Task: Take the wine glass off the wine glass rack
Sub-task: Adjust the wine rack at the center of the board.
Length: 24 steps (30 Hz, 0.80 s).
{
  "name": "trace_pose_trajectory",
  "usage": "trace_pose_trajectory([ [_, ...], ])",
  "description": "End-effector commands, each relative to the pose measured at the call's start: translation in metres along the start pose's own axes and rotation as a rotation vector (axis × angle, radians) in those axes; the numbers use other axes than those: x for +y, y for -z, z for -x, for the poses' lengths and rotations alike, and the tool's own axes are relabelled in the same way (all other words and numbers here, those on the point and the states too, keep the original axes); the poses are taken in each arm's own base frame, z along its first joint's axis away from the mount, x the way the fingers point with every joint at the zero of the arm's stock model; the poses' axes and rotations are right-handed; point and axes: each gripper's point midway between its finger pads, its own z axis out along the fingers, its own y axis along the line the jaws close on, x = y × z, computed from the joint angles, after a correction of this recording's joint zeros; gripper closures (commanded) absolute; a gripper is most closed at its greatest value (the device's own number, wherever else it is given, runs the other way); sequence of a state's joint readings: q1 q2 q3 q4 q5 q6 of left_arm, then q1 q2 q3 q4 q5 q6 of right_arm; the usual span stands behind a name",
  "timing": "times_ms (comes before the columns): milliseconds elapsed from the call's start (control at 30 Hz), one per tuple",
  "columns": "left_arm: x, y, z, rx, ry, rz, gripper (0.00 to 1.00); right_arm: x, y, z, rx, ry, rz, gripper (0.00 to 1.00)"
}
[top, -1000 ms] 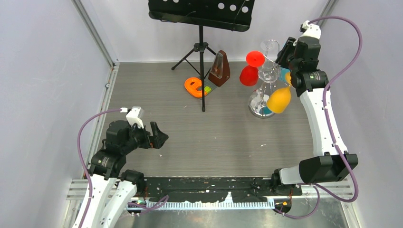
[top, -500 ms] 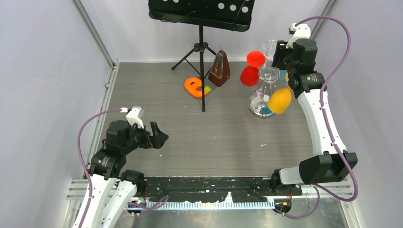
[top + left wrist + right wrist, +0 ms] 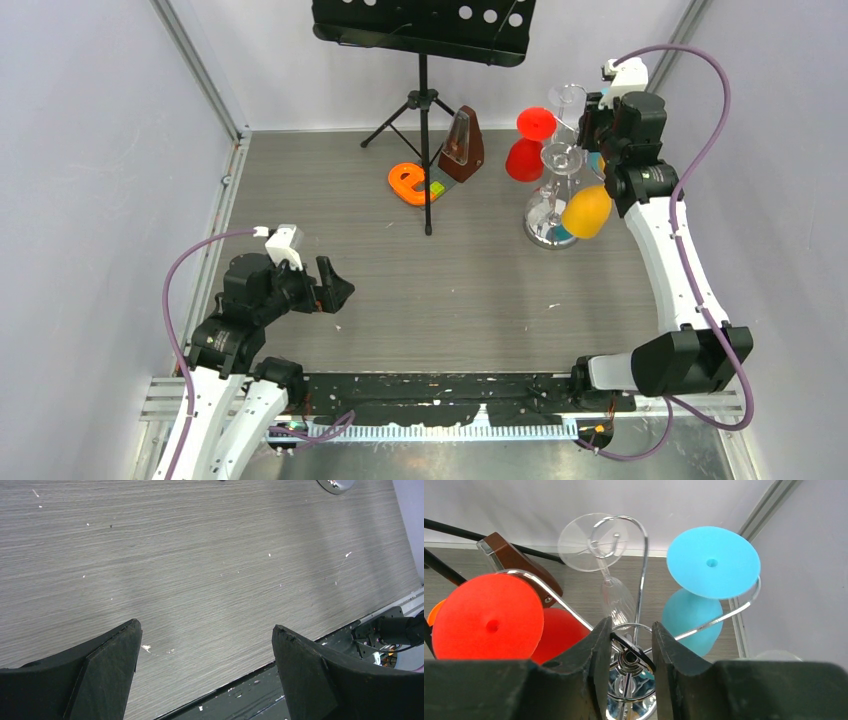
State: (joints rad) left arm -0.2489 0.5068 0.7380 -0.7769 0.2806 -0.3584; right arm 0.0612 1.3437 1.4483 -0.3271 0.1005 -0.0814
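Note:
The chrome wine glass rack stands at the back right with several glasses hanging upside down from it. They are clear wine glasses, a red one, a blue one and a yellow one. My right gripper reaches nearly level over the rack's top, its narrow jaws closed against the dark ring on the central post. One clear glass hangs just beyond its fingertips, untouched. My left gripper hovers wide open and empty over bare table at the near left.
A black music stand stands at the back centre. A brown metronome and an orange letter e sit by its legs. White walls close in on both sides. The rack's round base shows at the left wrist view's top edge.
My right wrist has turned a little, staying over the rack's top. The left arm has not moved.

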Motion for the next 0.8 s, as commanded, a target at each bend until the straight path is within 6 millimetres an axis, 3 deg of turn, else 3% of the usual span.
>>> trace_pose_trajectory([
  [0,-0.002,-0.001,0.005,-0.020,-0.024,-0.009,0.01,-0.001,0.012,0.032,-0.129,-0.023,-0.002,0.72],
  [167,-0.001,-0.001,0.005,-0.017,-0.023,-0.009,0.01,-0.004,0.011,0.029,-0.127,-0.054,-0.030,0.93],
  [767,-0.002,-0.001,0.005,-0.017,-0.024,-0.009,0.01,-0.023,0.035,0.052,-0.166,-0.334,-0.199,0.94],
])
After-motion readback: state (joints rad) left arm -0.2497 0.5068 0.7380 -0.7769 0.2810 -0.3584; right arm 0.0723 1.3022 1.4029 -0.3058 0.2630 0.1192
